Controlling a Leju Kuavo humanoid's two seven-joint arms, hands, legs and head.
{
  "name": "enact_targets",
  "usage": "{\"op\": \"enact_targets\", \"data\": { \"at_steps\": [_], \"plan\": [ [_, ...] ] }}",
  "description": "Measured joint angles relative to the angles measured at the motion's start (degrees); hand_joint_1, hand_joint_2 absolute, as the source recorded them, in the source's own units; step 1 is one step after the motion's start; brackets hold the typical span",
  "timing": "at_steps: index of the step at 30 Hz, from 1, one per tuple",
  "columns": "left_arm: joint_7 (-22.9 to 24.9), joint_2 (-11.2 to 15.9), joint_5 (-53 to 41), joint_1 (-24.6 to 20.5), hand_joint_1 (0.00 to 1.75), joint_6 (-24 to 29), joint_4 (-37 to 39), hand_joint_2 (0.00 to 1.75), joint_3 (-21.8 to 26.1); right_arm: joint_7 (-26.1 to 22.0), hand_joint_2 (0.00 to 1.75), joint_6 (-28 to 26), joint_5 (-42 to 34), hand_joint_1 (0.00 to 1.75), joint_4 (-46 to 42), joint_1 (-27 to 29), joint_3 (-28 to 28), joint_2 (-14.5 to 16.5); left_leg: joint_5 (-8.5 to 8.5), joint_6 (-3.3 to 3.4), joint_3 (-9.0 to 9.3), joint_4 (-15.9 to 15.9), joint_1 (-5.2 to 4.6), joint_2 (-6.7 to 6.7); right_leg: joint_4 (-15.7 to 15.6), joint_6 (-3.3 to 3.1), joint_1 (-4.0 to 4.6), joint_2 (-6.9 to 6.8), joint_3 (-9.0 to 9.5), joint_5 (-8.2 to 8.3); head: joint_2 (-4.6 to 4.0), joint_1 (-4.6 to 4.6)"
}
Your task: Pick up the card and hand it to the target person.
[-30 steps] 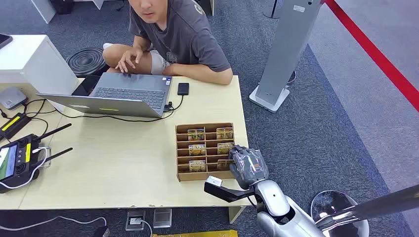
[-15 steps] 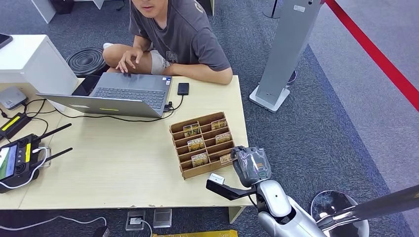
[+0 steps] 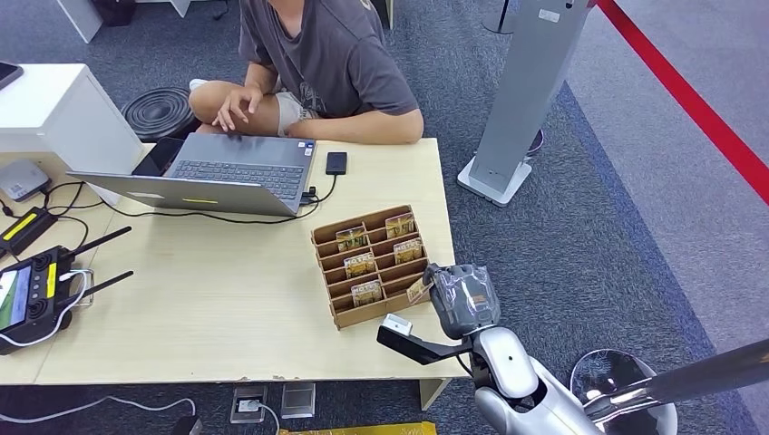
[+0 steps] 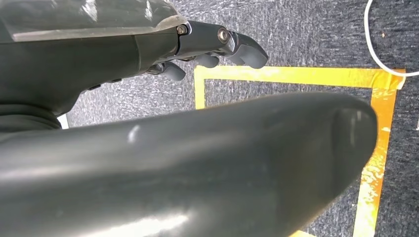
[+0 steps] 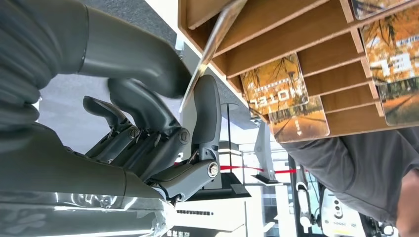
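A wooden card rack (image 3: pixel 337 272) stands askew near the table's right front corner, with several orange hotel cards (image 3: pixel 361 265) in its slots. My right hand (image 3: pixel 461 299) is at the rack's near right corner and pinches one card (image 3: pixel 419 290) between thumb and finger. In the right wrist view this card (image 5: pixel 210 52) shows edge-on, its far end still at the rack's (image 5: pixel 296 34) nearest slot. The person (image 3: pixel 335 63) sits across the table behind the laptop. My left hand (image 4: pixel 99 64) hangs over the carpet, fingers (image 4: pixel 237 44) apart, holding nothing.
An open laptop (image 3: pixel 218 172) and a black phone (image 3: pixel 336 163) lie at the table's far side. A remote controller (image 3: pixel 32 290) and cables sit at the left edge. A grey pillar stand (image 3: pixel 526 91) rises on the carpet to the right. Yellow floor tape (image 4: pixel 296 76) lies below my left hand.
The rack has swung askew and slid a little toward the laptop. My right hand has drawn the card up at the rack's corner. The person has leaned back.
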Motion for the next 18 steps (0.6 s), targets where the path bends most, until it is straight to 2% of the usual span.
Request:
{"op": "enact_targets", "data": {
  "at_steps": [18],
  "plan": [
    [-0.02, 0.24, 1.73, 0.03, 0.0, 0.49, 0.0, 0.0, -0.96, 1.84, 1.75, 0.5, -8.68, 1.75, -15.3, -0.25, -6.84, -2.96, 0.0, 0.0, -0.01, 0.0, 0.0, 0.0, 0.0, 0.0, 0.0, 0.01, 0.0, 0.0, 0.0, -0.01]
  ]
}}
